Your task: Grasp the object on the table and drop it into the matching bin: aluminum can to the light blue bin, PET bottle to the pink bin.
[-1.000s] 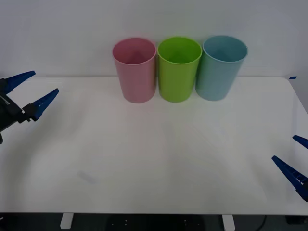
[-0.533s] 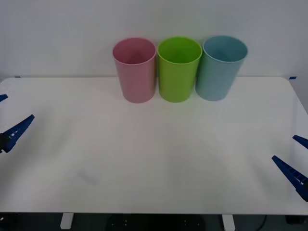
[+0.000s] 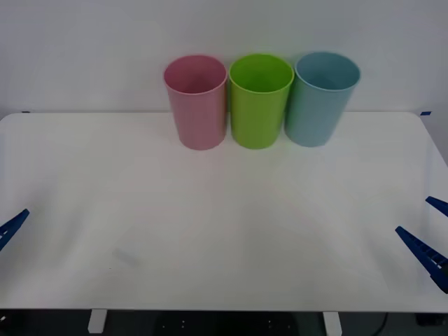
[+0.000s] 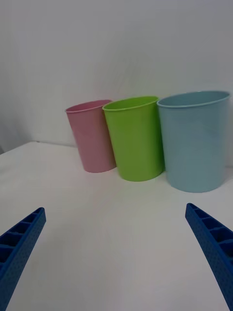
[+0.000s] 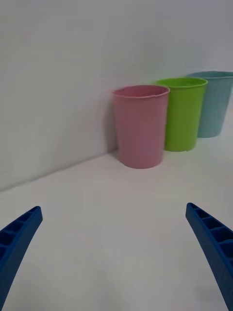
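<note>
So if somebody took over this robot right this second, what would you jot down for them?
Left gripper: open, holding nothing, low at the table's left edge.
Right gripper: open, holding nothing, low at the right edge.
Bins: pink bin, green bin and light blue bin stand upright in a row at the far side, pink leftmost.
Done: cannot tell; I see no bottle or can on the table, and the bins' contents are hidden from here.
Left: check whether an object still needs sorting.

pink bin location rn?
Front view: pink bin stands at the table's far edge, leftmost of three, touching the green bin.
</note>
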Available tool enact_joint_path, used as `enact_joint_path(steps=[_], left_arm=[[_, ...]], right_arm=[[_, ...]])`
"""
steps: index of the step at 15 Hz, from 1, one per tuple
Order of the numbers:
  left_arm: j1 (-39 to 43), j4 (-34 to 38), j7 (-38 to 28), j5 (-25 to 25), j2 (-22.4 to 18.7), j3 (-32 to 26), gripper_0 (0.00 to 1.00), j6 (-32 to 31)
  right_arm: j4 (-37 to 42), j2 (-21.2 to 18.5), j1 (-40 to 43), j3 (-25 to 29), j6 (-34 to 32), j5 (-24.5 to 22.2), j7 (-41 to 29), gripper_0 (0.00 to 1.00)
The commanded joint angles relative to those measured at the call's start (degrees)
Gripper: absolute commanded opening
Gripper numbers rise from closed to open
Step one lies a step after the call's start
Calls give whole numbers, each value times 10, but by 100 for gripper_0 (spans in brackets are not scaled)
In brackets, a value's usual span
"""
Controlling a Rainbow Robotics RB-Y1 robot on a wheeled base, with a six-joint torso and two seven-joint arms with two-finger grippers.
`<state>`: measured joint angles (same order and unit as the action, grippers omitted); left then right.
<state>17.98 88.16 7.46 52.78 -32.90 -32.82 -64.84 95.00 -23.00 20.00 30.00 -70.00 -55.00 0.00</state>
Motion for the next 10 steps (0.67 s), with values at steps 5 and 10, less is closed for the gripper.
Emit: enact_joint_path(steps=[5, 10], left_arm=[[35, 2, -7, -13, -2, 6, 100, -4], [43, 2, -10, -14, -11, 9, 100, -2]], right_arm=[[0, 0, 0, 0, 0, 0, 0, 100], [0, 0, 0, 0, 0, 0, 0, 100]])
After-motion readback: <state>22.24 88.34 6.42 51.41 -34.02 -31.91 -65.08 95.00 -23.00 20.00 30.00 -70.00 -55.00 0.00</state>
